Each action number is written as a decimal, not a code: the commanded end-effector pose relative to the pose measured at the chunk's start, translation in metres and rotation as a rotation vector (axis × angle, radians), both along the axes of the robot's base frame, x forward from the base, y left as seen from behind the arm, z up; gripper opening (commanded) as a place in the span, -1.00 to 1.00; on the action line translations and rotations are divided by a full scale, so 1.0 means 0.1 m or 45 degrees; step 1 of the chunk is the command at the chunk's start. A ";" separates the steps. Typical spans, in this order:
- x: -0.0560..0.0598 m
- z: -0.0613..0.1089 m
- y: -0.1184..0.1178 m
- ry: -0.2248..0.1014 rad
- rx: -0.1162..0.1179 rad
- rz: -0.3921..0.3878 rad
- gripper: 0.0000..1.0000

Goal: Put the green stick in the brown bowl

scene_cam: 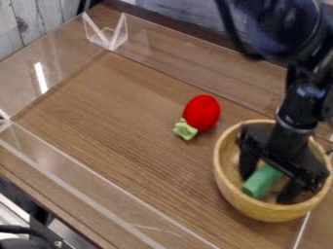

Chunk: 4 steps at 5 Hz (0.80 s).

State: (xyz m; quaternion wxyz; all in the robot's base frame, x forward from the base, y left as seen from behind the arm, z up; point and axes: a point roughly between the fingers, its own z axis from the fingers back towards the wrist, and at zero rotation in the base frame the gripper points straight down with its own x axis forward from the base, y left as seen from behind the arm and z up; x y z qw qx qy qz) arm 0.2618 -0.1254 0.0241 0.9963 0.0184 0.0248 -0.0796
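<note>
Lab-like bench: clear acrylic walls fence wooden tabletop.

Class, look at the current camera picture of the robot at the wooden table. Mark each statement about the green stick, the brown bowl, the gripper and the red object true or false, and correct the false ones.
1. The green stick lies on the table outside the bowl. False: it is inside the brown bowl.
2. The gripper is lowered into the bowl. True.
3. The red round object sits inside the bowl. False: it rests on the table, to the left of the bowl.
4. A small green stub sits against the red object. True.
5. The bowl is tipped on its side. False: it stands upright.
</note>
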 end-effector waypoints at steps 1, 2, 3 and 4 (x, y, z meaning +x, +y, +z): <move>0.11 0.06 -0.03 -0.043 -0.007 -0.083 1.00; 0.20 0.06 -0.04 -0.060 -0.008 -0.137 1.00; 0.25 0.03 0.02 -0.069 -0.007 -0.118 1.00; 0.29 0.00 0.08 -0.079 -0.001 -0.103 1.00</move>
